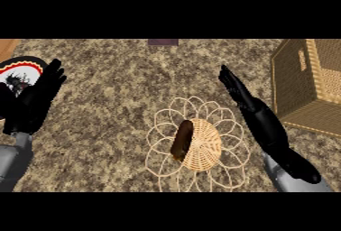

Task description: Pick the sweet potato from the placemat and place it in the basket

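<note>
We note sweet potato (pixel 182 140) lying on woven placemat (pixel 200 144), basket (pixel 307 85) far right, right hand (pixel 256 113) open, empty, above table (pixel 120 113), left hand (pixel 36 97) open, resting.

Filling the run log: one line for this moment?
sweet potato: on placemat | basket: far right | right hand: open, between them | left hand: open, resting left

We are seeing the sweet potato (pixel 182 140) lying on the placemat (pixel 200 143) near centre, the basket (pixel 313 85) sitting far right.
</note>
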